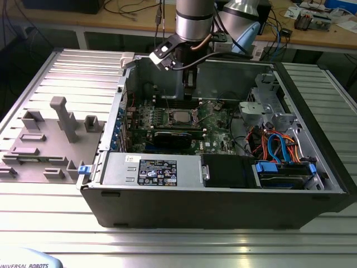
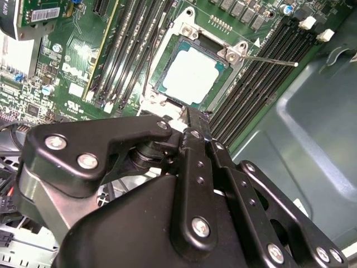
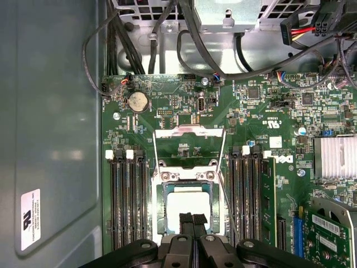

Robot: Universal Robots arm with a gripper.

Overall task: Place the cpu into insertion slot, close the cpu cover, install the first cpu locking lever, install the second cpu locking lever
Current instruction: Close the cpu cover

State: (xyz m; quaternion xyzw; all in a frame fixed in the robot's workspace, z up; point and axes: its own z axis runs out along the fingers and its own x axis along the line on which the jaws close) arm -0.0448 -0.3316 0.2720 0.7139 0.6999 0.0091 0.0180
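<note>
The gripper (image 3: 193,222) sits closest to the lens in both wrist views, black linkage in front. Its two fingers are pressed together with nothing between them. The tips hang over the slot (image 3: 161,192), on the side opposite the cover (image 3: 189,132).

The cpu (image 3: 184,201) lies flat inside the slot, pale metal top up and square to the rim, so placing looks done. The cover is swung open and lies beyond the slot on the far side from the fingertips, with bare board (image 3: 167,106) showing through its window. A thin lever (image 2: 270,60) sticks out loose from one corner of the slot, not hooked down. Memory slots (image 3: 128,201) run along two sides of the slot.

Closing the cover looks like the step in hand. Closed fingers suit it, working as a blunt pusher rather than a clamp. To do it well, they should catch the cover's free edge, the one farthest from the slot, and swing it over its hinge. Pressure belongs on the metal frame, never through the window onto the cpu. The path should stay clear of the loose lever, which could snag or spring.
</note>
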